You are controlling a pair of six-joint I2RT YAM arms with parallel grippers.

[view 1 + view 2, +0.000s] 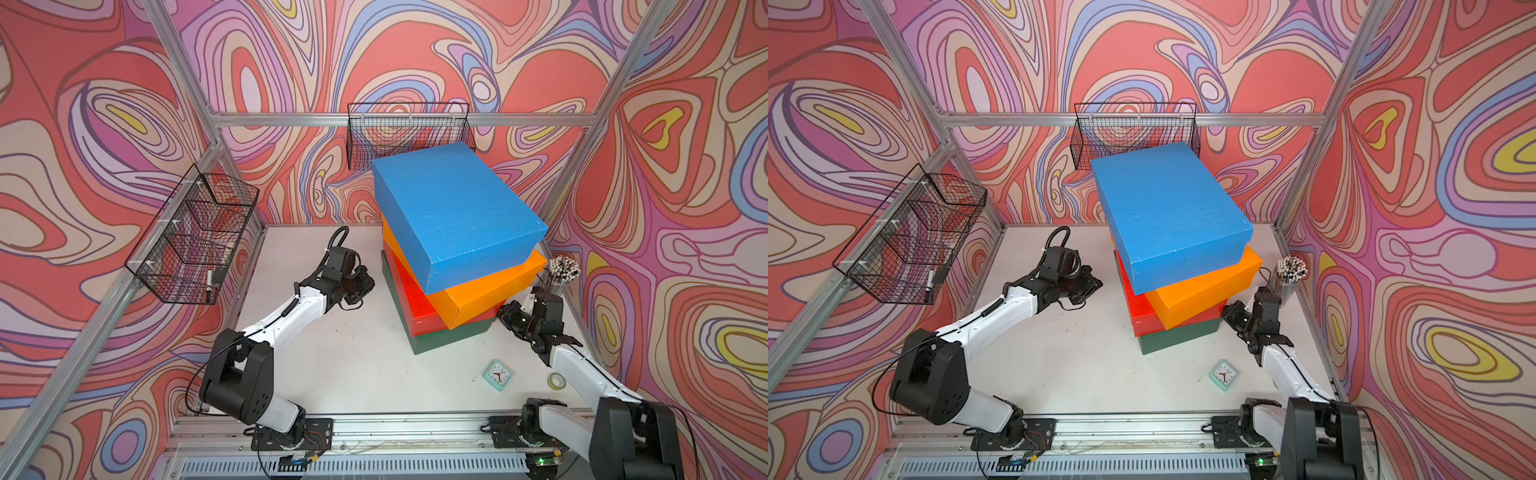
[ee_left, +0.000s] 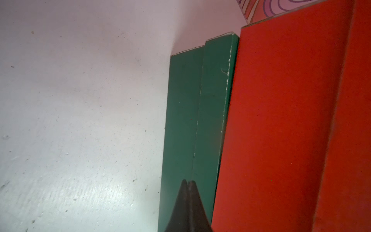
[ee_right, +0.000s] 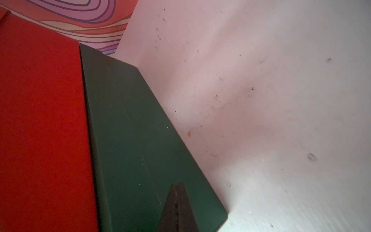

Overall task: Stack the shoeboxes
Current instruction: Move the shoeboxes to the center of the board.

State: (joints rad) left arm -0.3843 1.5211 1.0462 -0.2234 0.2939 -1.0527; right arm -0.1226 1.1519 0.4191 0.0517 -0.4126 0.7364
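Though shut, jaws beside shoeboxes point(image 1: 457, 216)

Swirl-patterned walls point(image 1: 415, 50) enclose a white tabletop point(image 1: 332, 365) — aluminium-framed.

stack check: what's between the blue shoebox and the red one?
The orange shoebox: it sits on the red shoebox and under the blue shoebox, turned askew. This shows in both top views.

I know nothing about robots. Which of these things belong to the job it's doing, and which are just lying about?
Part of the job (already in one stack, top to bottom):
blue shoebox
orange shoebox
red shoebox
green shoebox

Just lying about:
mint-green clock
tape roll
cup of pencils
side wire basket
back wire basket
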